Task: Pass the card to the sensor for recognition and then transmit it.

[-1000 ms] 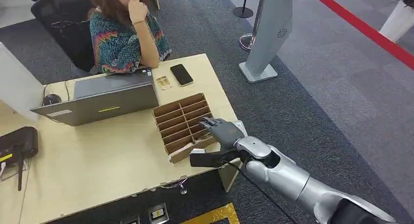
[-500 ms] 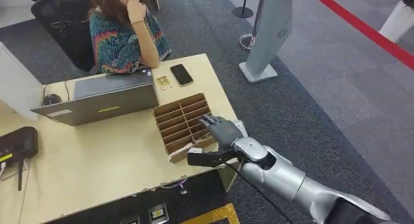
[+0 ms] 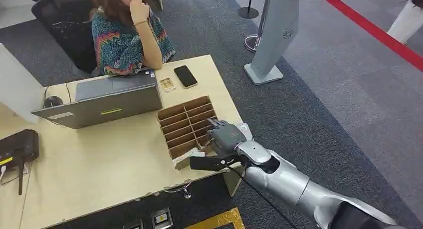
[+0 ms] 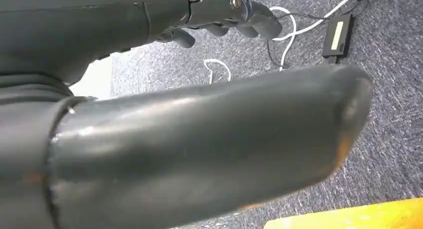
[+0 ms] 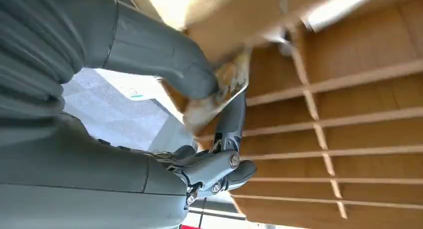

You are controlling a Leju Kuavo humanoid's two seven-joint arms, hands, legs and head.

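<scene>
My right hand (image 3: 227, 136) reaches over the near right corner of a wooden compartment box (image 3: 182, 121) on the desk. In the right wrist view a pale, worn card (image 5: 224, 87) is pinched between the grey thumb (image 5: 169, 59) and a dark finger (image 5: 233, 116), just above the box's dividers (image 5: 349, 119). A black device (image 3: 17, 146) with a yellow label sits at the desk's far left edge. My left hand (image 4: 199, 139) hangs over grey carpet, holding nothing, its thumb apart from its loosely bent fingers (image 4: 234, 9).
A person (image 3: 127, 34) sits behind the desk (image 3: 100, 164) at a grey laptop (image 3: 100, 102). A black phone (image 3: 185, 76) and a small gold item (image 3: 167, 84) lie beyond the box. A grey kiosk stand (image 3: 272, 34) rises at the right. Cables (image 4: 282, 27) lie on the floor.
My right hand has lowered slightly and its fingers, spread over the compartments before, have curled inward. The person and desk items have not moved.
</scene>
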